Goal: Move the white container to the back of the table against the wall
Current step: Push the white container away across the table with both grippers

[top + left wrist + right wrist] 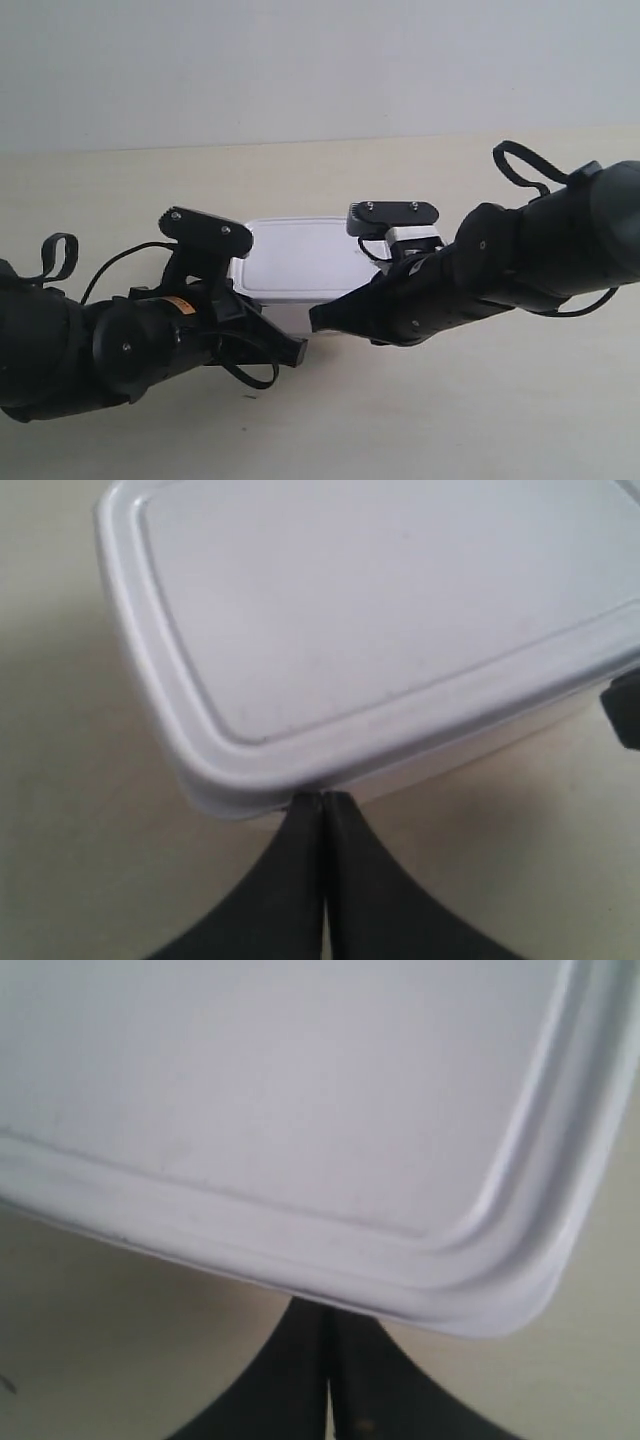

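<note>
The left gripper (322, 798) and right gripper (328, 1310), jaws closed on nothing, met the near rim of the lidded white container (300, 260), its contents hidden, mid-table (450, 420), short of the wall (300, 60).

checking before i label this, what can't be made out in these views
- Exterior view: the arms hide much of the white container's near side.
- Left wrist view: the frame cuts off its end farthest from the left gripper.
- Right wrist view: blurred, only one corner shows by the right gripper.
</note>
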`<state>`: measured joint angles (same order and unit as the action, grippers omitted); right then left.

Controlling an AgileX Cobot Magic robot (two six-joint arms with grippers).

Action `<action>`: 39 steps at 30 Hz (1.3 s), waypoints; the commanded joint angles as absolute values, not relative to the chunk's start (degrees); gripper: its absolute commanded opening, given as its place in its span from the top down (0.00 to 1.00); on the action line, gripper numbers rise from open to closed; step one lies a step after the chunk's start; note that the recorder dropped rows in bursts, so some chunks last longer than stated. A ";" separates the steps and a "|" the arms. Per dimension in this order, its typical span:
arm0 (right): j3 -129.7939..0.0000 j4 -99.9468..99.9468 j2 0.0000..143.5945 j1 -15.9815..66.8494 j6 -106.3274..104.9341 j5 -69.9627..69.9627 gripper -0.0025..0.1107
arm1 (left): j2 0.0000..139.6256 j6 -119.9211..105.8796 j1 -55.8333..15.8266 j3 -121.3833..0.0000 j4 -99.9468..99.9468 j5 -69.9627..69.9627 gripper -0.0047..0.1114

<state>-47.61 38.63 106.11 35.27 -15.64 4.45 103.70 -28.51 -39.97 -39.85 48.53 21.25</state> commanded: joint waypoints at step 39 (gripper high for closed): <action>-67.03 35.53 119.27 25.34 -19.44 11.86 0.98 | 117.37 -34.97 -29.58 -58.17 46.58 12.93 0.96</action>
<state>-65.38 36.28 118.33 26.92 -18.82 11.15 116.38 -34.10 -30.62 -56.77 46.59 13.92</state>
